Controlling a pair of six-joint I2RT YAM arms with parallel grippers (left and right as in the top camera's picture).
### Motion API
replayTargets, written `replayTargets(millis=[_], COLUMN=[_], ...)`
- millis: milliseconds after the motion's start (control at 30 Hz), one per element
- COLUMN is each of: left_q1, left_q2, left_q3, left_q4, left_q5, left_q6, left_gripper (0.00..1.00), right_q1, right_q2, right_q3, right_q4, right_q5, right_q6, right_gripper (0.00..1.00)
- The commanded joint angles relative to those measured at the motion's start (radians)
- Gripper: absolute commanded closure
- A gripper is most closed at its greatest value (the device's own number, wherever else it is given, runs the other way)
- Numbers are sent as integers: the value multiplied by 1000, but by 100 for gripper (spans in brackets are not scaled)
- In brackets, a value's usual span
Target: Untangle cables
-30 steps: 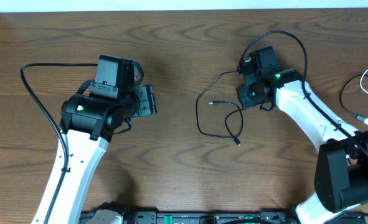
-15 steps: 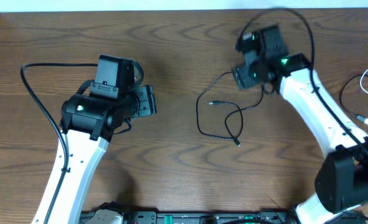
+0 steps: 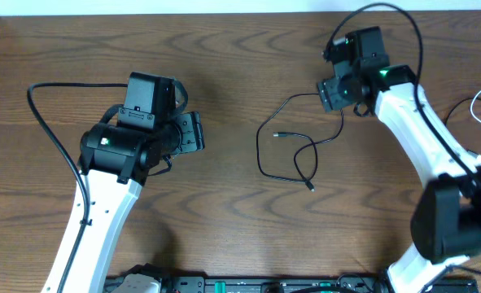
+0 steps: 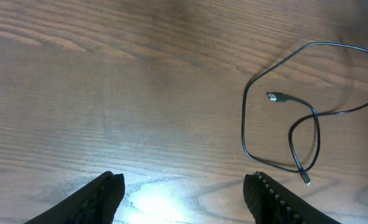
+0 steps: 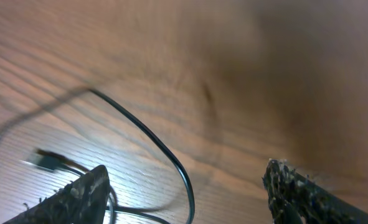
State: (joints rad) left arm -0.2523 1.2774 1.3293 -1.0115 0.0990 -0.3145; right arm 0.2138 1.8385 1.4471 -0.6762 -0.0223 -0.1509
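The black cable point(image 3: 259, 153) lies loose on the wooden table in open loops, with small plugs at both ends. It also shows in the left wrist view point(image 4: 244, 121) and the right wrist view point(image 5: 162, 146). The white cable point(image 3: 474, 101) lies apart at the far right edge, partly outside the overhead view. My right gripper point(image 3: 330, 94) is open and empty, above the black cable's upper right bend; the cable runs on the table between its fingers point(image 5: 187, 193). My left gripper point(image 3: 196, 132) is open and empty point(image 4: 184, 193), well left of the black cable.
The table's far edge point(image 3: 224, 11) runs along the top of the overhead view. A thick black robot wire point(image 3: 49, 122) arcs beside the left arm, another point(image 3: 386, 12) above the right arm.
My right gripper has moved up from the black cable's right side toward the far edge of the table. The cables and left arm have not moved.
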Motion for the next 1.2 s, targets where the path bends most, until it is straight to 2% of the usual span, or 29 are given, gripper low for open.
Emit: replayTargets(millis=[0, 100, 200, 233, 267, 300, 467, 600, 833, 1033, 1167], left_q1=[3, 3, 3, 3, 3, 3, 3, 3, 3, 3, 3], left_q2=[-4, -4, -4, -4, -4, -4, -4, -4, -4, -4, -4], left_q3=[10, 10, 10, 10, 10, 10, 10, 10, 10, 10, 10], left_q4=[-5, -5, -5, -5, -5, -5, -5, -5, -5, -4, -5], left_q5=[-2, -2, -2, -2, -2, -2, -2, -2, -2, -2, -2], left_q6=[-5, -5, -5, -5, -5, -5, -5, -5, -5, -5, -5], left_gripper=[33, 33, 33, 33, 33, 33, 33, 33, 33, 33, 33], right_q1=[-10, -9, -10, -10, -11, -13, -64, -166, -420, -599, -634], right_q2=[70, 101, 111, 110, 108, 103, 39, -54, -200, -244, -213], right_q3=[-19, -19, -19, -19, -18, -16, 63, 206, 439, 455, 446], right_q4=[-5, -5, -5, -4, -3, -4, -36, -80, -96, -159, -250], right_q5=[-92, -129, -127, -126, -126, -126, 68, 217, 220, 141, 136], right_q6=[-15, -13, -11, -11, -11, -11, 124, 215, 302, 315, 315], right_gripper=[27, 36, 56, 67, 86, 99, 99, 99, 99, 99, 99])
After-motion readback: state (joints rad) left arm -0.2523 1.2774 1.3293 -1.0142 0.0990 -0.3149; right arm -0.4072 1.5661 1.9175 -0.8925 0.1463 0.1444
